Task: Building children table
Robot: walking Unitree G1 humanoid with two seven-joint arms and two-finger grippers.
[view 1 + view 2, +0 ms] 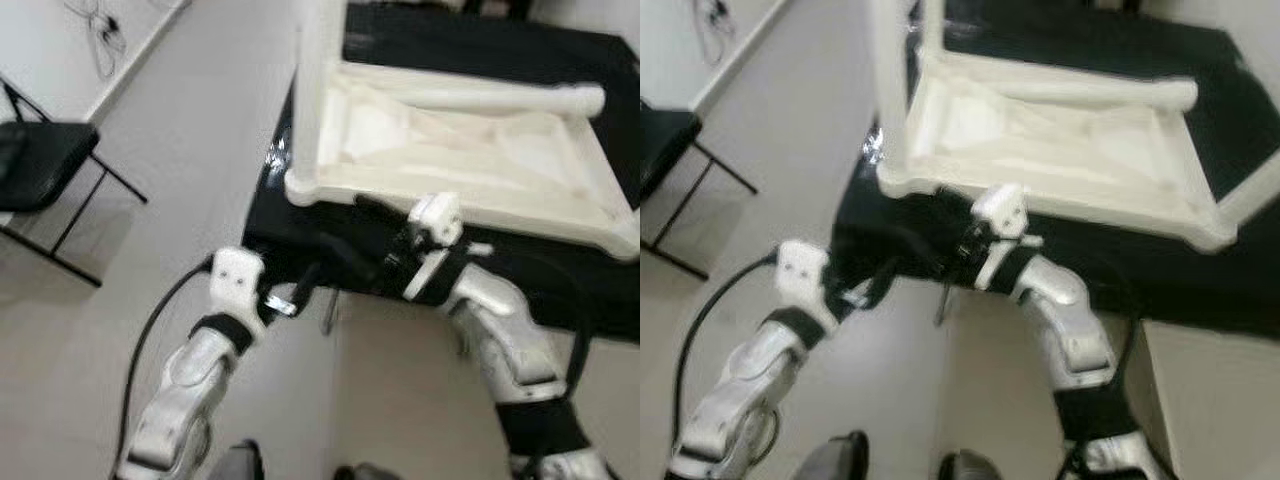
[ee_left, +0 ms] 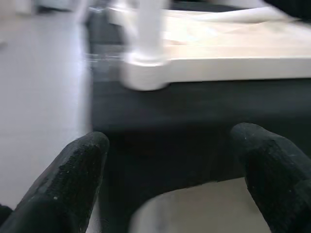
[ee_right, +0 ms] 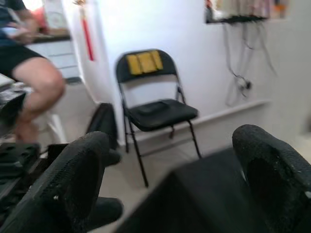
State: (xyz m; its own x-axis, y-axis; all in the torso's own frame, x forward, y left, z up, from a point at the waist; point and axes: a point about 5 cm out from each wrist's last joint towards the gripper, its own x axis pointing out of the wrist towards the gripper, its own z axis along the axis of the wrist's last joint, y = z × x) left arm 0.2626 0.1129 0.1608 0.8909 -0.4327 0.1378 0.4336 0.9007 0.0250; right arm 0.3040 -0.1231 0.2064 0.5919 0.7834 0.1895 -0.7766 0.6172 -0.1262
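Note:
A white children's table [image 1: 460, 150] lies upside down on a black-covered table [image 1: 560, 270]. One white leg [image 1: 322, 80] stands upright at its near left corner, and another leg [image 1: 480, 97] lies loose across the underside. My left gripper [image 1: 305, 285] is open just below that corner, at the black table's front edge; in the left wrist view its fingers [image 2: 73, 179] frame the corner [image 2: 146, 73]. My right gripper [image 1: 345, 250] reaches leftward along the front edge under the white rim, open, with nothing between its fingers [image 3: 272, 174].
A black folding chair [image 1: 40, 150] stands on the pale floor to the left; the right wrist view shows this chair [image 3: 155, 107] against a white wall. A person's leg [image 3: 34, 82] is beside it. A black cable [image 1: 150, 330] trails from my left arm.

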